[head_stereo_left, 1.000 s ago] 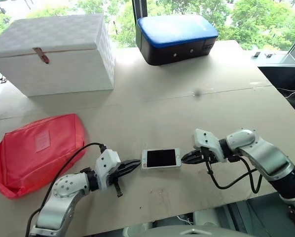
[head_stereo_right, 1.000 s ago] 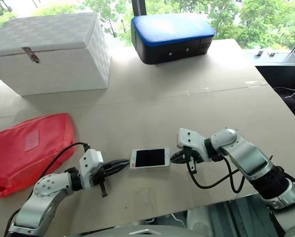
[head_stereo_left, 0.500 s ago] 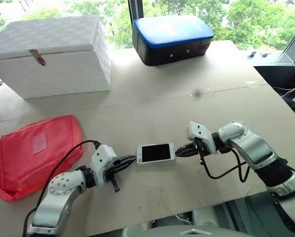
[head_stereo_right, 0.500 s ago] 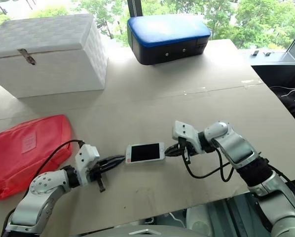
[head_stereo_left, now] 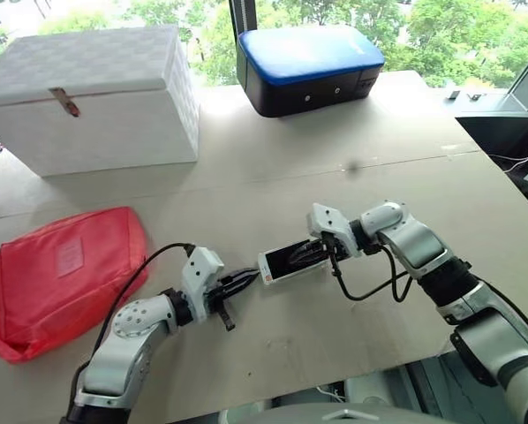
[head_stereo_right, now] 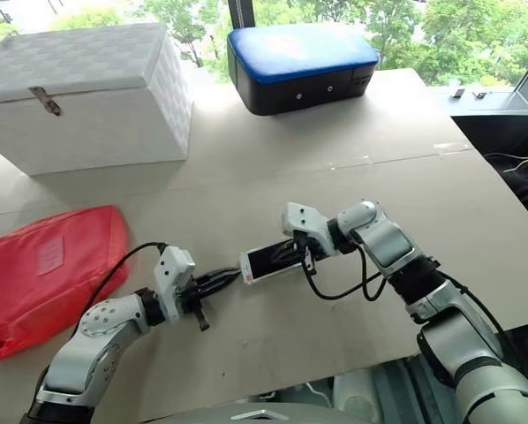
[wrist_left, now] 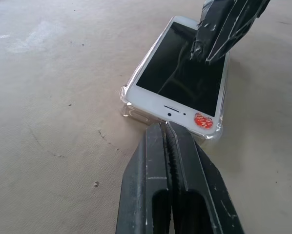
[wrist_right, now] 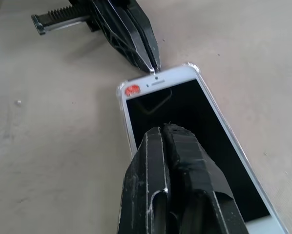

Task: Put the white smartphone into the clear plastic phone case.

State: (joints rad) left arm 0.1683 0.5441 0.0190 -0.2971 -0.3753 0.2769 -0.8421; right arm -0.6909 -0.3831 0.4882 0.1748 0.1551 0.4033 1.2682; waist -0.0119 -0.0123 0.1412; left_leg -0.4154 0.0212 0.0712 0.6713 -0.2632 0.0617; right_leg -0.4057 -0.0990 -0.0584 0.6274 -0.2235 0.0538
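**Phone sits in its case, both grippers closed on it from two ends**

Nearest to me, I see the left gripper [head_stereo_left: 251, 276] with its two fingers pressed together, holding nothing; the tips touch the short end of the white smartphone [wrist_left: 182, 80]. The phone lies face up on the table [head_stereo_left: 335, 150], inside the clear plastic phone case [wrist_left: 126, 111], whose glinting rim shows around the corners. A small red sticker [wrist_left: 200, 120] sits on the bezel near that end. The right gripper [head_stereo_left: 301, 254] is closed too, gripping nothing, and its tips rest on the black screen. To the left lies a red pouch [head_stereo_left: 56, 274]. Farther away stand a white box [head_stereo_left: 92, 93] and a blue-topped case [head_stereo_left: 308, 66].
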